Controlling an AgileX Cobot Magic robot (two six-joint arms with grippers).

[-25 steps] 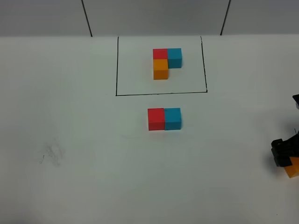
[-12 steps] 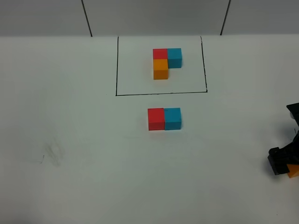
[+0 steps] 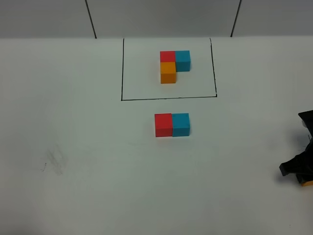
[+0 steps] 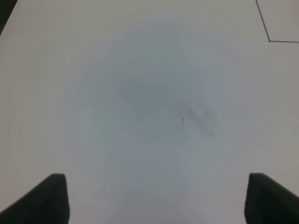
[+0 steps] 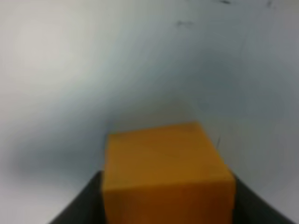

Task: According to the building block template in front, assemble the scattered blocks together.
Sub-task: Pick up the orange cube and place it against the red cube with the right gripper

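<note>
Right jaws gripping the orange block (image 5: 166,172), holding still at 4 o'clock, nearly off the overhead view; just lowered. Red block (image 3: 163,125) and blue block (image 3: 180,124) sitting joined at 6 o'clock of the template (image 3: 172,66), awaiting orange. Left jaws hanging open, empty.

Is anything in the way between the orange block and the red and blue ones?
Nothing visible. Only bare table lies between the orange block in the right gripper and the joined red block and blue block.
</note>
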